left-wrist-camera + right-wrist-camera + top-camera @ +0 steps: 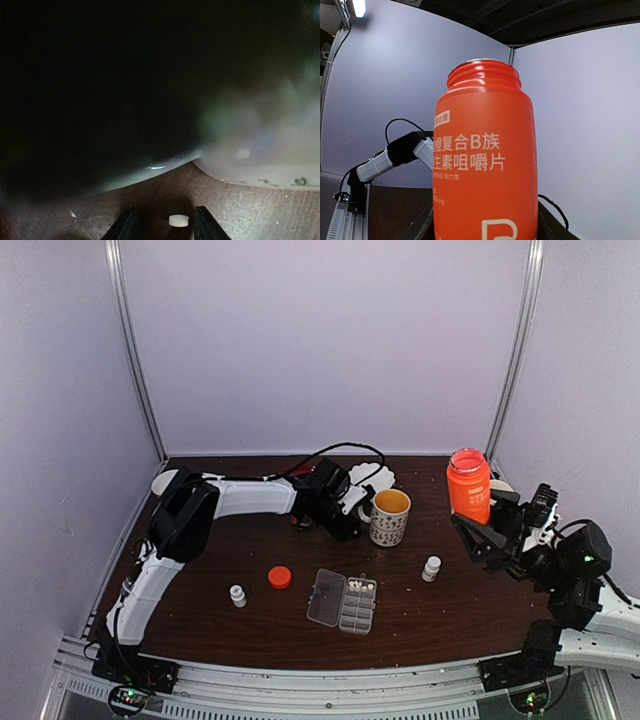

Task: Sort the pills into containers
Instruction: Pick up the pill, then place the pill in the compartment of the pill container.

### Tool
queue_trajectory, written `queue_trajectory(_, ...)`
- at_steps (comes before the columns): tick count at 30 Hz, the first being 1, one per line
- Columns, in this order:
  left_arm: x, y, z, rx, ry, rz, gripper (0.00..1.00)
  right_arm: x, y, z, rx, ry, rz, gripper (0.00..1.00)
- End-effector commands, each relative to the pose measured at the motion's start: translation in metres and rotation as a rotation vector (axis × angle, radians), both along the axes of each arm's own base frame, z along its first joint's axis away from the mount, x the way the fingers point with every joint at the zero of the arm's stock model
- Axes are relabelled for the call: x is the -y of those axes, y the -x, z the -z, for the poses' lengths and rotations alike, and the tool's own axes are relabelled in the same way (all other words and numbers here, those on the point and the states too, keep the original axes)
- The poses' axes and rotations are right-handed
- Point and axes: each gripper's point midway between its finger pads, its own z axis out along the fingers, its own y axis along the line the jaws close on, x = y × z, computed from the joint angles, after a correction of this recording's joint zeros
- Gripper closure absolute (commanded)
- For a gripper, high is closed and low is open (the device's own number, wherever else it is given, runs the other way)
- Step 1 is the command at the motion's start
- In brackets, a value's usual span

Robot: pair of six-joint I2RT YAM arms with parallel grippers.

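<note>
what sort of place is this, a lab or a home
Likely a robot lab cell: a left arm and right arm mounted at a table, plain wall panels on metal rails around it, and staged props like a pill box.

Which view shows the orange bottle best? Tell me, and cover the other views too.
Right wrist: the orange bottle fills the frame, with its label and uncapped threaded neck clear. Top external shows it only small, held upright in the air by the right gripper, right of centre. Left wrist does not show it.
</note>
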Motion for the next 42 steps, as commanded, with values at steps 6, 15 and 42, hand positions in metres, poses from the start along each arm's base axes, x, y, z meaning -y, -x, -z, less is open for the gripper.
queue_trajectory(6,-0.013,0.027,0.033,-0.069,-0.102,0.03,0.59,0.001,0.003,-0.02,0.026,-0.029,-0.011,1.0)
queue_trajectory(15,-0.012,0.03,0.034,-0.07,-0.109,0.049,0.73,0.0,0.001,-0.02,0.016,-0.028,-0.011,1.0)
queue_trajectory(42,-0.029,0.065,-0.041,-0.012,0.0,-0.03,0.87,0.002,-0.009,-0.007,-0.029,-0.004,0.039,1.0)
